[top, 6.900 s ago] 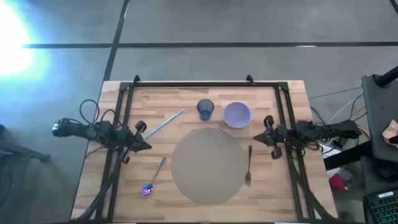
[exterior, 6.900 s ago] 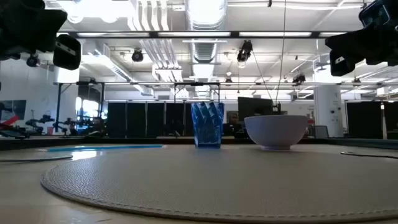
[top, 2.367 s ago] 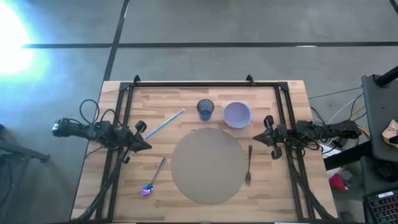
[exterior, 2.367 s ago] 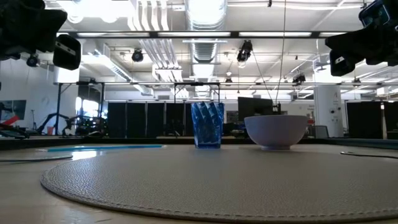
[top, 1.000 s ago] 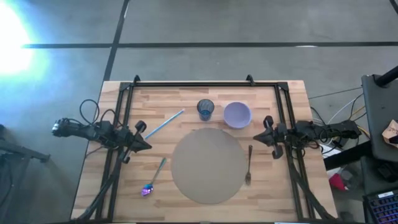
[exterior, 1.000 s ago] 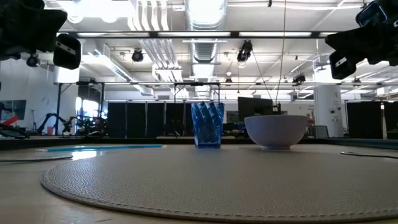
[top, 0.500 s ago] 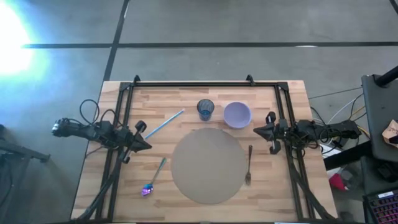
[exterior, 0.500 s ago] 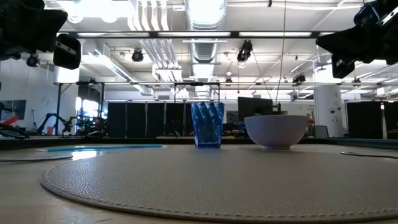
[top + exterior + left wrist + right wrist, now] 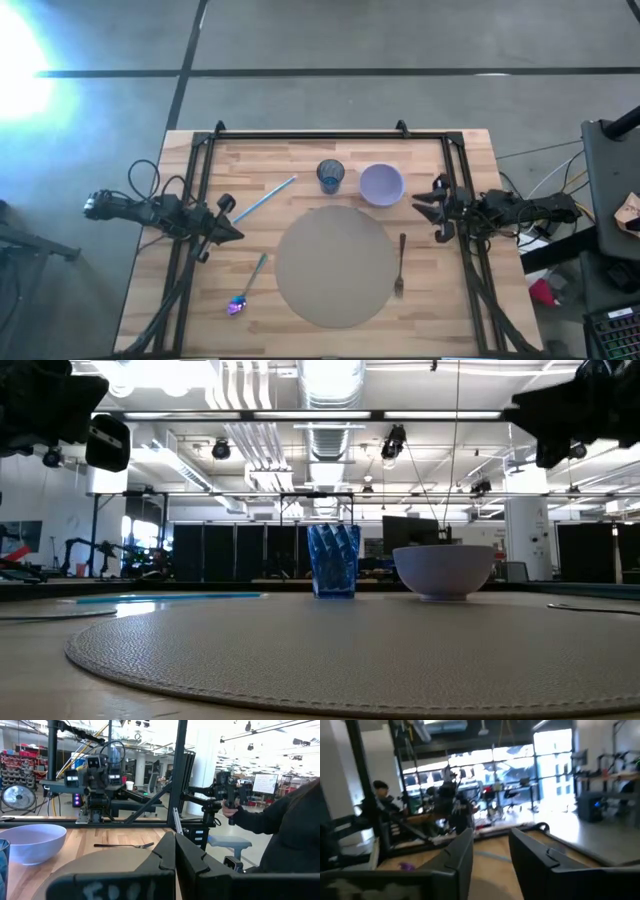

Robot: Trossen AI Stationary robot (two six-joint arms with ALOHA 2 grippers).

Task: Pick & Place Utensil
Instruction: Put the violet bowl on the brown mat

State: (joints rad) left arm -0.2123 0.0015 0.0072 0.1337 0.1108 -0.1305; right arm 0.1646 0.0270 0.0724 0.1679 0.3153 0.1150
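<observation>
Plainly, blue cup (image 9: 331, 176) and bowl (image 9: 381, 184) stand side by side.

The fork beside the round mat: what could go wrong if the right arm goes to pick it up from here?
1. The fork lies flat on the table, close beside the round mat; the fingers might scrape the wood or catch the mat's edge.
2. The bowl and the blue cup stand near the right end effector, which is open; a wide swing could knock them.
</observation>
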